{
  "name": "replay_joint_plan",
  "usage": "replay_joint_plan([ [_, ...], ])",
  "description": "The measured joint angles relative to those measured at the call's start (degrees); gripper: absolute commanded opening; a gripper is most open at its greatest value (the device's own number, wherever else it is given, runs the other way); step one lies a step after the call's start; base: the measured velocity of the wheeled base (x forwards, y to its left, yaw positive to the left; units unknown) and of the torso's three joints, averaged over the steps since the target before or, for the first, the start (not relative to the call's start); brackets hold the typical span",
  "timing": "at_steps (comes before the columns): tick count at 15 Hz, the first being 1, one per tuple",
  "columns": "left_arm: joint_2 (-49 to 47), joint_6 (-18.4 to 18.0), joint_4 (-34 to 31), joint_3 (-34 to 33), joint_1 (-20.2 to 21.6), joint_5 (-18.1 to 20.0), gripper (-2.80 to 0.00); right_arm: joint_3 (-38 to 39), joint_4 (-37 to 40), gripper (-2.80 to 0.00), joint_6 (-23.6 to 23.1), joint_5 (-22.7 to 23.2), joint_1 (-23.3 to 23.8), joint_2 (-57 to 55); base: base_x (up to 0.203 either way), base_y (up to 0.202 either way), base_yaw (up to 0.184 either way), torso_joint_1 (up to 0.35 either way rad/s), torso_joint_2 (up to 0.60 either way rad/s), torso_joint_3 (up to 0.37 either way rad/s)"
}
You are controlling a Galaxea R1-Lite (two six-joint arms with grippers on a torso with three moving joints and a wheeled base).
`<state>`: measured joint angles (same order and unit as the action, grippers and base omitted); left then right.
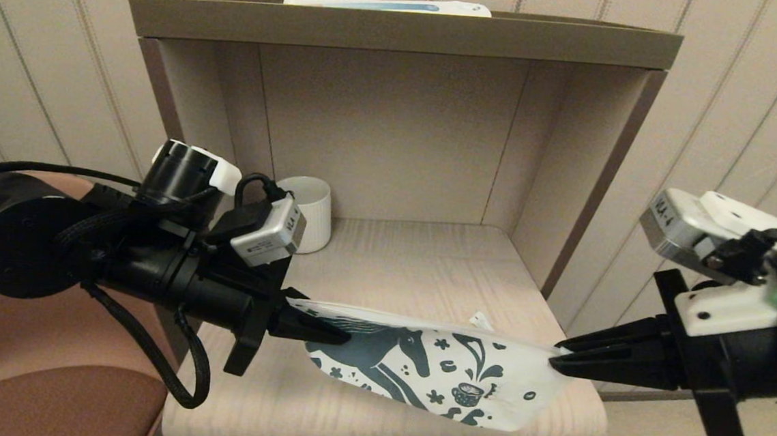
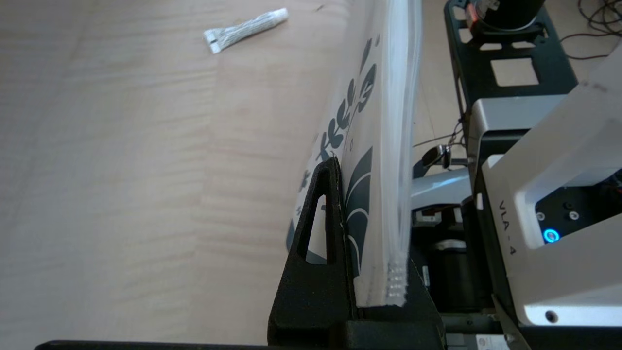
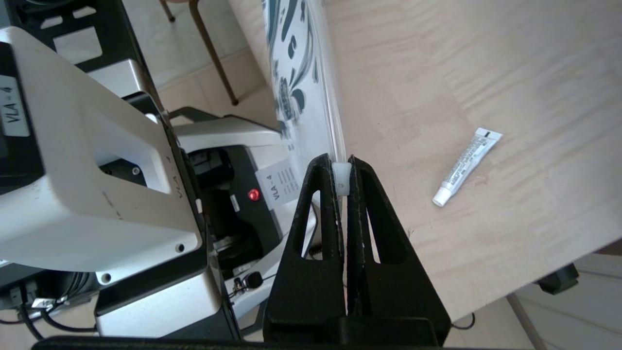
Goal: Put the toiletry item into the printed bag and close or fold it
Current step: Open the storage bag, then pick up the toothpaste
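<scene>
Gripping the printed bag (image 1: 432, 371) at its left end, the left gripper (image 1: 326, 330) is sitting over the left front of the shelf surface (image 1: 392, 266), jaws clamped flat on the zip-strip corner; the left wrist view is showing the bag's edge pinched between the black fingers (image 2: 320, 228). Bag is hanging stretched between both claws, raised off the wood, horse print facing the head camera, lower edge sagging toward the shelf front. Toiletry item (image 1: 480, 320) is lying loose on the shelf just behind the bag's top edge, only its crimped end peeking over in the head view; it is well apart from the left claw and nearer the right one, touching neither. Right wrist view is showing the tube (image 3: 466, 166) flat on the wood, off to the side of the fingers. Right gripper (image 1: 560, 358) is closing on the bag's right corner at the shelf's right front edge, jaws pinched on the white zip end. White mug (image 1: 310, 212) is standing at back left, long box (image 1: 386, 4) lying on top of the shelf unit.
</scene>
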<state>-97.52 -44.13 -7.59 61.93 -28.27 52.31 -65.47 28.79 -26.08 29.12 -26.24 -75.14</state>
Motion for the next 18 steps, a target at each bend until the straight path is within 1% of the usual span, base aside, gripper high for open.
replay_joint_plan([
  [6, -0.1, 0.0, 0.0, 0.2, 0.1, 0.0, -2.80, 0.2, -0.3, -2.80, 0.0, 0.7, 0.4, 0.9, 0.000, 0.000, 0.000, 0.000, 0.00, 0.000],
  [7, -0.3, 0.0, 0.0, 0.3, 0.1, -0.1, -2.80, 0.0, -0.4, 0.00, 0.1, 0.9, 0.4, 0.7, 0.000, 0.000, 0.000, 0.000, 0.00, 0.000],
  [13, -0.8, 0.0, -0.1, 0.9, -0.4, -0.3, -2.80, 0.0, -3.4, 0.00, 0.8, 1.7, 0.3, -0.3, 0.000, 0.000, 0.000, 0.000, 0.00, 0.000],
  [15, -0.7, -0.2, 0.1, 0.6, -0.6, -0.5, -2.80, -1.6, -3.4, 0.00, 2.9, 1.1, 0.9, -1.2, 0.000, 0.000, 0.000, 0.000, 0.00, 0.000],
  [16, -0.6, -0.3, 0.1, 0.3, -0.5, -0.5, -2.80, -2.5, -3.4, 0.00, 3.8, 0.2, 2.2, -1.7, 0.000, 0.000, 0.000, 0.000, 0.00, 0.000],
  [18, 0.0, -0.3, 0.2, -0.2, 1.0, -0.5, -2.80, -4.9, -3.3, 0.00, 4.6, -1.1, 6.7, -3.5, 0.000, 0.000, 0.000, 0.000, 0.00, 0.000],
])
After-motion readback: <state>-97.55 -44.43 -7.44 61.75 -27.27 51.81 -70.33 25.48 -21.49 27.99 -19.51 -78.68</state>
